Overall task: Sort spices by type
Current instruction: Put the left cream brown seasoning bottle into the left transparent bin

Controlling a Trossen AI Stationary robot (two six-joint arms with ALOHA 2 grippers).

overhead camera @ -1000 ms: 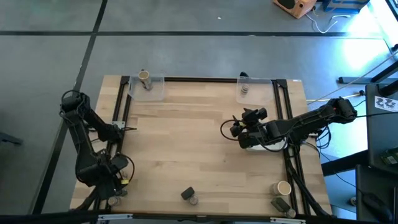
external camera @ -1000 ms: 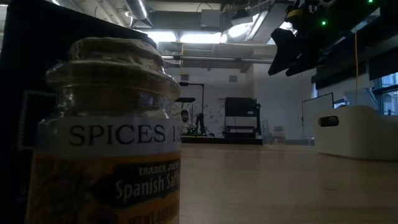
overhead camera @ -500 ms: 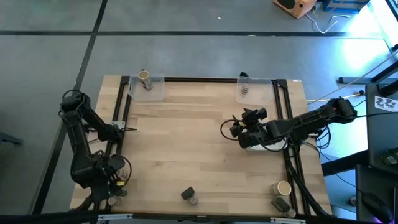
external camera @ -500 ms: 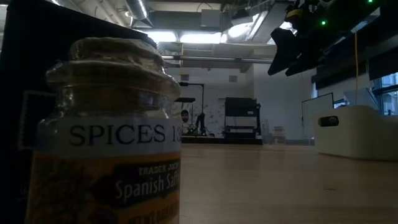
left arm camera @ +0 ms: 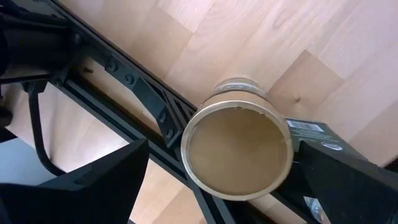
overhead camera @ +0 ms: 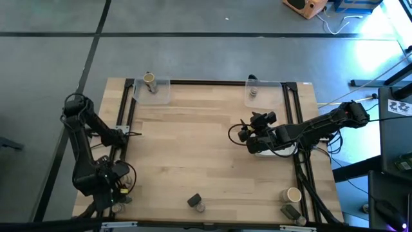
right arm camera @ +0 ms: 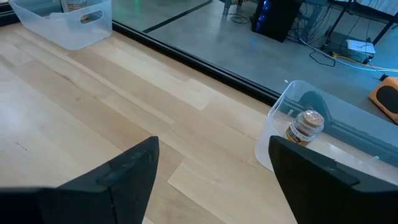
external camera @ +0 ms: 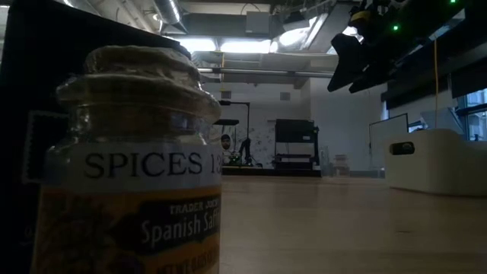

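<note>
In the left wrist view a tan cylinder with a pale round top [left arm camera: 236,152] stands upright on the table, beside a dark pack [left arm camera: 308,129]. My left gripper [left arm camera: 224,149] is above the cylinder at the near-left corner [overhead camera: 119,193], open, with one finger on each side of it. My right gripper [overhead camera: 241,132] hangs open and empty above the table's right half [external camera: 358,65]. Another tan cylinder [overhead camera: 149,80] sits in the far-left clear tray. A small jar [right arm camera: 305,127] sits in the far-right clear tray. A jar and a dark pack [overhead camera: 195,202] stand at the near edge. A cylinder [overhead camera: 293,194] and a pack [overhead camera: 290,211] stand near-right.
A white rectangular dish [external camera: 437,160] sits under my right arm by the right rail. Black frame rails [left arm camera: 137,99] run along the table's left and right sides. The labelled spice jar [external camera: 133,167] fills the low view's left. Bare wood lies across the table's middle [overhead camera: 193,142].
My left arm's wrist has shifted slightly toward the table's left edge over the near-left corner. The right arm and the spices have stayed where they were.
</note>
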